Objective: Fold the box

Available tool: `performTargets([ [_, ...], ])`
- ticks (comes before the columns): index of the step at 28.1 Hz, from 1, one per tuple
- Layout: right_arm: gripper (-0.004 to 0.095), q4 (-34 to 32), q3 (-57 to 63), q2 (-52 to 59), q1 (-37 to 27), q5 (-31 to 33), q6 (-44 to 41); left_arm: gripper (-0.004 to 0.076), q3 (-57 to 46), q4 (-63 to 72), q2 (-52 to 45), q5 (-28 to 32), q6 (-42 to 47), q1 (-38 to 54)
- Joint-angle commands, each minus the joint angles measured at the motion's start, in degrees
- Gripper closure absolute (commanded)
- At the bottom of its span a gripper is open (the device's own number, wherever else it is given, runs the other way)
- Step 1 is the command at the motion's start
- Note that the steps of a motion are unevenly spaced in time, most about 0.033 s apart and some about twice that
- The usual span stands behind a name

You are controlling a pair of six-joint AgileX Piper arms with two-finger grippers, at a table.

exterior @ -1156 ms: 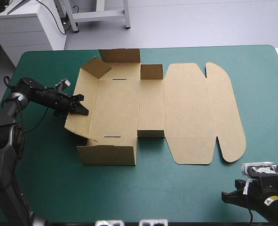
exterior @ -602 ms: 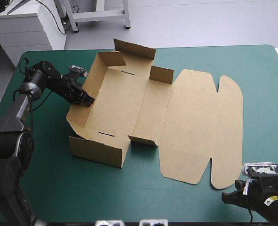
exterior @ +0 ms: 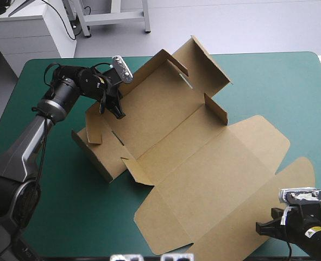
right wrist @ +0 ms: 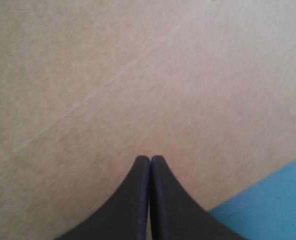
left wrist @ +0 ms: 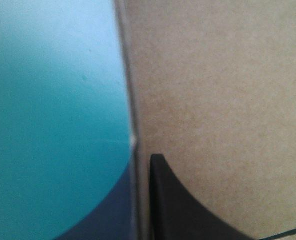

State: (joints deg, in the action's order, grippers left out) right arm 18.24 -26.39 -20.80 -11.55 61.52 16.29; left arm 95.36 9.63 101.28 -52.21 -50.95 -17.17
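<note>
1. Left gripper [exterior: 118, 113]: clamped on the box's [exterior: 203, 163] end wall [exterior: 107, 126]. In the wrist view we see one black finger [left wrist: 188, 210] on the wall's inner face, and the board's edge runs just beside it with the cover [left wrist: 52, 125] beyond. Since the earlier frames this gripper has travelled toward the table's far edge.

2. Right gripper [right wrist: 150, 159]: fingers pressed together in a point and holding nothing. It sits at the near right corner, as before. Brown board now lies ahead of it.

3. Box: walls partly raised at the far left end, lid [exterior: 231, 179] flat. Earlier it lay square to the table. We now find it turned onto a diagonal, tray end far left, with the lid swung toward the near edge and close to the right gripper.
</note>
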Motion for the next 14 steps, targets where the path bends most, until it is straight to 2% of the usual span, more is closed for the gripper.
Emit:
performTargets([
  [1,0.0928,1.2,-1.4,-0.6,0.2,-2.2,0.5,0.0732,2.2,-4.3,-4.6,6.7,-1.5,-3.7],
  [8,0.0928,1.2,-1.4,-0.6,0.2,-2.2,0.5,0.0732,2.2,-17.2,-6.0,8.5,-1.0,-13.1],
  [14,0.0928,1.2,-1.4,-0.6,0.2,-2.2,0.5,0.0732,2.2,-27.9,-6.2,9.5,4.4,-22.3],
])
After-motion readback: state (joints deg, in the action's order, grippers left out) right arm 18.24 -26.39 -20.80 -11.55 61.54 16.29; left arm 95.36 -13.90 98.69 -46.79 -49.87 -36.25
